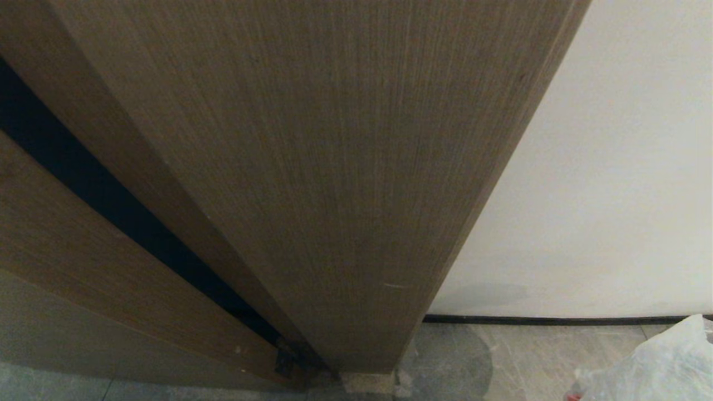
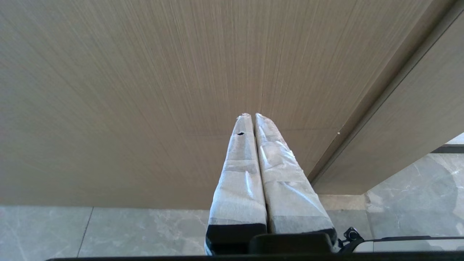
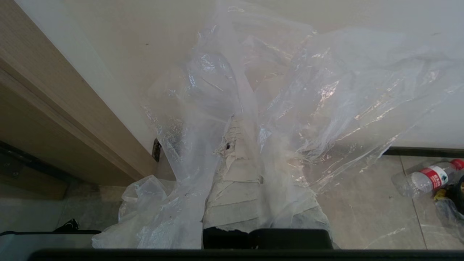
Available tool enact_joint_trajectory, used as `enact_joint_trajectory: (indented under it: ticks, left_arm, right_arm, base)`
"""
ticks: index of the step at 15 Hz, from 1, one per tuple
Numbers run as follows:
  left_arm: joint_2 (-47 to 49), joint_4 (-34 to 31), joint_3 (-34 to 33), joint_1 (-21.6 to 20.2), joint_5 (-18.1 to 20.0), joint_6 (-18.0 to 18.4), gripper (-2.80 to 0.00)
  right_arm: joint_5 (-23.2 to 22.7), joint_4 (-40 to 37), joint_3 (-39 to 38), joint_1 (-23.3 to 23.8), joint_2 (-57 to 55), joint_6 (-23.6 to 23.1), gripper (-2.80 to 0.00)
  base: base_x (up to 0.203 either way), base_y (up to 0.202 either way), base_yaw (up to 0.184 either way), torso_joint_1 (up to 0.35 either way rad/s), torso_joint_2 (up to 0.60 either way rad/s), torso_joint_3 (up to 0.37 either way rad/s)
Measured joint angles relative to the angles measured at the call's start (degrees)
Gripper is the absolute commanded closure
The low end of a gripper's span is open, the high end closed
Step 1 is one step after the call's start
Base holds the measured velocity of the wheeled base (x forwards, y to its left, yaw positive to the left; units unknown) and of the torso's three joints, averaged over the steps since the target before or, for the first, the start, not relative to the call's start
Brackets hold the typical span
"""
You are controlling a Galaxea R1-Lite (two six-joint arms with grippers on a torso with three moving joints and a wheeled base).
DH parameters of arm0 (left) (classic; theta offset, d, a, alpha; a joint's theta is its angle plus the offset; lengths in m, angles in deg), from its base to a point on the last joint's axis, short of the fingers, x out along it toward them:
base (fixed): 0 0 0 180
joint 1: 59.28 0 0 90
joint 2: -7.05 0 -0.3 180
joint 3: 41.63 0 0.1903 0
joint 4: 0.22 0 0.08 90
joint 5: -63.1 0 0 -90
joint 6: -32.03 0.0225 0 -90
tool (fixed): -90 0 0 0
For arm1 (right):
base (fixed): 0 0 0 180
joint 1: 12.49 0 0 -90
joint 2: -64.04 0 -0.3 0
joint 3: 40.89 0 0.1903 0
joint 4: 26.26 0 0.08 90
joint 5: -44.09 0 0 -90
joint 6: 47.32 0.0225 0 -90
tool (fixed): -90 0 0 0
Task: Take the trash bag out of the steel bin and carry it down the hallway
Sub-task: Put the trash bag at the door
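Facing a brown door frame (image 1: 312,184) and white wall (image 1: 601,167) at close range. Carrying step, by judgement: trash bag (image 3: 290,94) clamped in right claw (image 3: 250,145); left claw (image 2: 253,116) together, empty. Next: turn toward open hallway. Steel bin unseen; bag mostly cut off in head view.

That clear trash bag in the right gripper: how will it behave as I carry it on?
The trash bag looks thin and crinkly, so it will likely stay floppy and sway. It billows loosely around the right gripper, which suggests it is light. Glossy film could slip from the shut fingers. Part drapes low near the tiled floor, so it may drag.
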Motion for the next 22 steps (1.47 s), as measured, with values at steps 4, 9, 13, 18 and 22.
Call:
enact_joint_trajectory:
  ticks: [4, 9, 13, 18, 22]
  left_arm:
    - [0.00, 0.00, 0.00, 0.00, 0.02, -0.02, 0.00]
    - [0.00, 0.07, 0.00, 0.00, 0.00, 0.05, 0.00]
    - [0.00, 0.05, 0.00, 0.00, 0.01, 0.05, 0.00]
    - [0.00, 0.02, 0.00, 0.00, 0.00, -0.07, 0.00]
    - [0.00, 0.02, 0.00, 0.00, 0.00, -0.02, 0.00]
  right_arm:
    - [0.01, 0.00, 0.00, 0.00, 0.00, 0.02, 0.00]
    - [0.01, 0.00, 0.00, 0.00, 0.00, 0.02, 0.00]
    - [0.01, 0.00, 0.00, 0.00, 0.00, 0.00, 0.00]
    - [0.01, 0.00, 0.00, 0.00, 0.00, 0.00, 0.00]
    - [0.01, 0.02, 0.00, 0.00, 0.00, 0.02, 0.00]
  base:
    - [0.000, 0.000, 0.000, 0.000, 0.00, 0.000]
    - [0.000, 0.000, 0.000, 0.000, 0.00, 0.000]
    - [0.000, 0.000, 0.000, 0.000, 0.00, 0.000]
    - [0.000, 0.000, 0.000, 0.000, 0.00, 0.000]
    - [0.000, 0.000, 0.000, 0.000, 0.00, 0.000]
